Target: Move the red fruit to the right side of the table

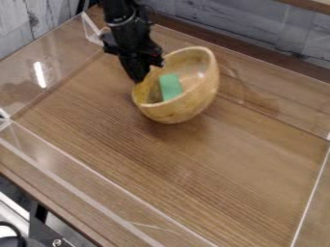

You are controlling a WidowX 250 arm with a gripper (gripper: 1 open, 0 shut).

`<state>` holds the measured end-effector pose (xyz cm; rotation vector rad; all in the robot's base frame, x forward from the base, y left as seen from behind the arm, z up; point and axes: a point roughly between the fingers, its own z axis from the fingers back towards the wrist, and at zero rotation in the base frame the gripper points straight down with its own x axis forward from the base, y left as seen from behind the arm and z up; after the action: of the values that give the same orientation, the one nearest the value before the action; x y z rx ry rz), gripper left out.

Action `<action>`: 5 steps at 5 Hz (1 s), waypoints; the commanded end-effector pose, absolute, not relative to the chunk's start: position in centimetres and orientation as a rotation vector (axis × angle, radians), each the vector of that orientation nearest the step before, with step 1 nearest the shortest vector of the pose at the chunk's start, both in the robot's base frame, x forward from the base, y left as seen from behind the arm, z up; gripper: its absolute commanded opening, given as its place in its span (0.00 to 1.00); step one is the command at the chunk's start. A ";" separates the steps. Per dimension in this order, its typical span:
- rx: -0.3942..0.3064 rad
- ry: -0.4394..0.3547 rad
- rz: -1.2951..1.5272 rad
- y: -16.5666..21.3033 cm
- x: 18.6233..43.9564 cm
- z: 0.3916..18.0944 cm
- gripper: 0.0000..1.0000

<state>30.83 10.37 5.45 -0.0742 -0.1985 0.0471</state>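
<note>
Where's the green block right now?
In the camera view, the green block is inside the wooden bowl, just right of the gripper.

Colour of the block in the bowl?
Green, solid as far as it shows; seen in the current camera view, the only one.

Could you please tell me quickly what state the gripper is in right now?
Gripper: closed, at the rim of the tilted wooden bowl; whether it grips the rim cannot be told.
</note>
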 end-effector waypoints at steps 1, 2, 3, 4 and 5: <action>-0.061 -0.236 0.020 9.9 30.6 6.1 0.00; -0.064 -0.228 0.021 9.4 30.4 5.6 0.00; -0.067 -0.220 0.020 8.8 30.4 5.1 0.00; -0.072 -0.215 0.008 8.8 30.1 4.9 0.00; -0.078 -0.207 0.002 9.0 29.8 4.7 0.00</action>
<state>29.45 8.62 3.57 -0.0931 -0.1693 -0.0039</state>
